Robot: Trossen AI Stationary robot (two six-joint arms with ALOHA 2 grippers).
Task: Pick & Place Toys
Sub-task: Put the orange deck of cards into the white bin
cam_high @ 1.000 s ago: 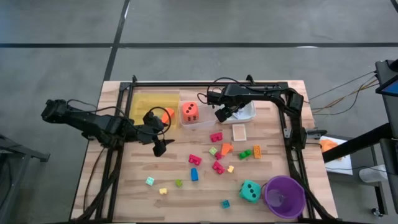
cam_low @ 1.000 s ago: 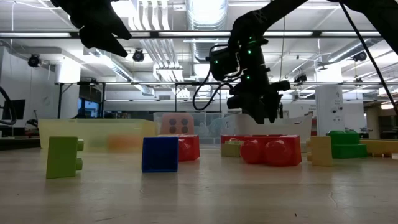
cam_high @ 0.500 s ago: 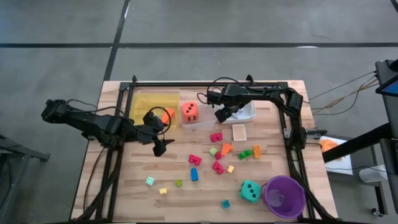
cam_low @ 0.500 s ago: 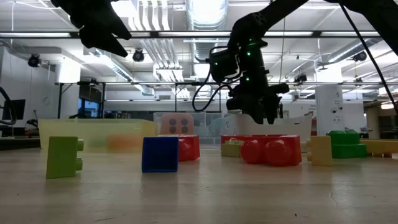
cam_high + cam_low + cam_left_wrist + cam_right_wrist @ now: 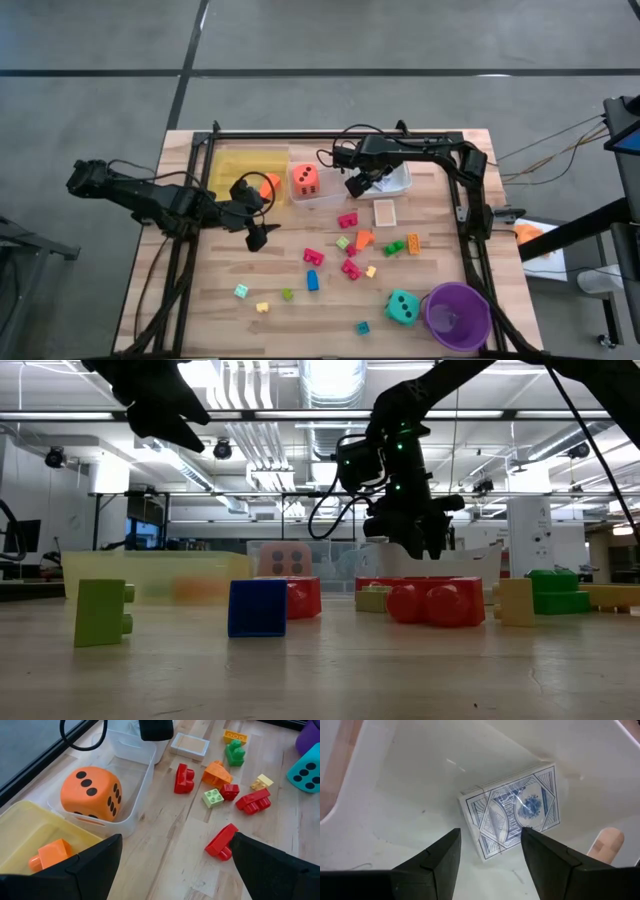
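A blue-patterned card pack (image 5: 512, 817) lies flat on the floor of the white tray (image 5: 398, 182) at the far right of the table. My right gripper (image 5: 357, 186) (image 5: 490, 834) hangs over it, pointing down and open; its fingers stand apart above the pack and touch nothing. My left gripper (image 5: 256, 236) (image 5: 175, 845) waits open above the table's left half. The orange die (image 5: 91, 793) sits in the clear tray (image 5: 318, 196). An orange block (image 5: 50, 855) lies in the yellow tray (image 5: 240, 162). Several small blocks (image 5: 350, 255) lie on the wood.
A teal die (image 5: 402, 307) and a purple cup (image 5: 457, 315) stand at the near right. A flat pale card box (image 5: 385, 212) lies on the wood beside the white tray. A black frame (image 5: 300, 134) runs along the table's far edge.
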